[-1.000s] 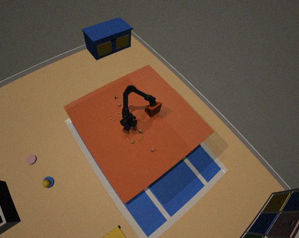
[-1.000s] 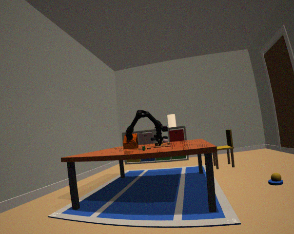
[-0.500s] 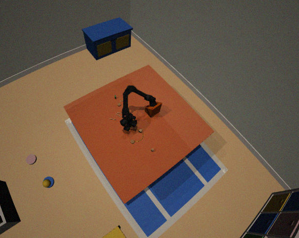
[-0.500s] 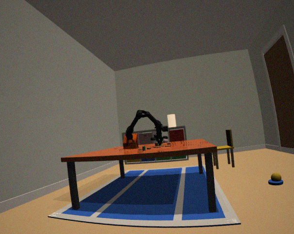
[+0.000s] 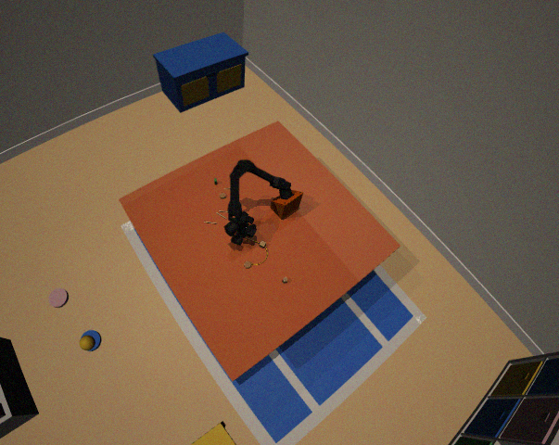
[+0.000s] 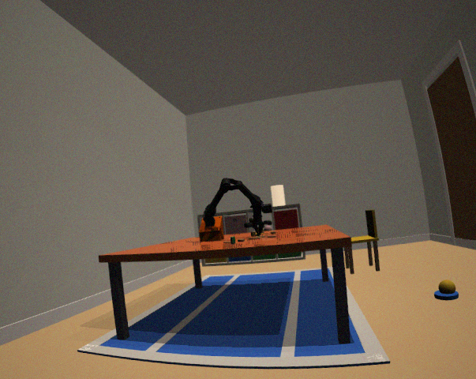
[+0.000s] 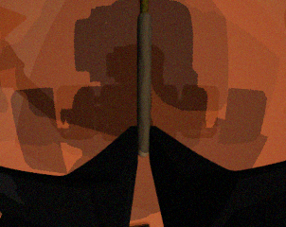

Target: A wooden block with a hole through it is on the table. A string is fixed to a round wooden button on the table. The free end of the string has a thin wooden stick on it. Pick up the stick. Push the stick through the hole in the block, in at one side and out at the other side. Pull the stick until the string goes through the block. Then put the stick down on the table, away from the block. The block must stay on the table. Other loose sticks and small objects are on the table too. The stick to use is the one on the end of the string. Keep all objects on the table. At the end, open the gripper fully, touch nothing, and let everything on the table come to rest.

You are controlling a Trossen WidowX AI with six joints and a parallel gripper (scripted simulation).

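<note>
My gripper [image 5: 239, 242] [image 6: 259, 234] [image 7: 142, 132] is shut on the thin wooden stick [image 7: 144, 80], low over the table. In the wrist view one stick end sits between the fingertips and the string [image 7: 144, 6] leaves its far end at the top. In the top view the small wooden block [image 5: 262, 244] is on the table just right of the gripper. The string [image 5: 267, 253] curves from the round button [image 5: 247, 264] to the block's right side, and string shows again between the block and the gripper. The hole itself is too small to see.
Loose thin sticks [image 5: 210, 222] [image 5: 222, 211] lie left of the arm. A round disc [image 5: 222, 195] and a small green object [image 5: 215, 181] [image 6: 232, 240] are farther back. A small cube [image 5: 285, 280] lies beyond the button. The arm stands on an orange base [image 5: 285, 207] [image 6: 211, 229].
</note>
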